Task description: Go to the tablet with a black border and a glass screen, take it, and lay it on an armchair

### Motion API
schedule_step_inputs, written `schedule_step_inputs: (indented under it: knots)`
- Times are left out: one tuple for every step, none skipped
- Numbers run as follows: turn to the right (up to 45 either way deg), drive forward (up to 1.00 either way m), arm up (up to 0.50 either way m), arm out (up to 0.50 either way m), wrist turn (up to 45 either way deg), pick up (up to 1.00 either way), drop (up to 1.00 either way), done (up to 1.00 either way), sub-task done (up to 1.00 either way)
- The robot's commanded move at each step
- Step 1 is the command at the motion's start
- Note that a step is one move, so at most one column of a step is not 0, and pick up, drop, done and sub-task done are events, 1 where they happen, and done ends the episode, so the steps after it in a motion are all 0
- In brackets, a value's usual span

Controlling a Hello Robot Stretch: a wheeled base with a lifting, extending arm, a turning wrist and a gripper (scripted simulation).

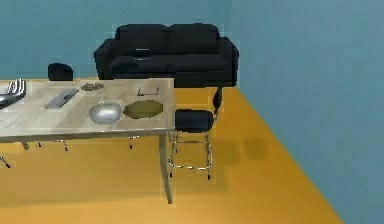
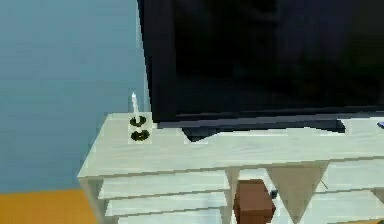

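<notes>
Tool state cannot be told from these pictures.

On the arm side, close by, stands a pale wooden TV stand (image 2: pixel 160 152). A large black television (image 2: pixel 270 60) rests on its top. Just beside the screen's lower left corner a thin white candle (image 2: pixel 134 102) stands upright in a small dark holder (image 2: pixel 139 129). In an open compartment below sits a brown box (image 2: pixel 253 200). Behind the stand rises a blue wall (image 2: pixel 60 70).

Ahead, a light wooden table (image 1: pixel 40 123) reaches in from the forward view's left. On it stand a grey bowl (image 1: pixel 105 113) and, just right of that, a dark brown round dish (image 1: pixel 145 107). Farther back lie a flat grey oblong (image 1: pixel 62 98), a small round thing (image 1: pixel 93 87) and a pale flat rectangle (image 1: pixel 150 88). Something metallic (image 1: pixel 12 90) sits at the left edge. Whether any of these flat things is the tablet cannot be told at this size.

A dark chair (image 1: pixel 193 120) stands at the table's right end, and another dark seat (image 1: pixel 60 71) shows behind the table. Beyond them, a black sofa (image 1: pixel 170 52) stands against the blue far wall. The floor (image 1: pixel 260 165) is orange.
</notes>
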Motion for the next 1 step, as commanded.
schedule_step_inputs:
  knots:
    - [0.0,0.55,0.00,0.00,0.0,0.00,0.00,0.00,0.00]
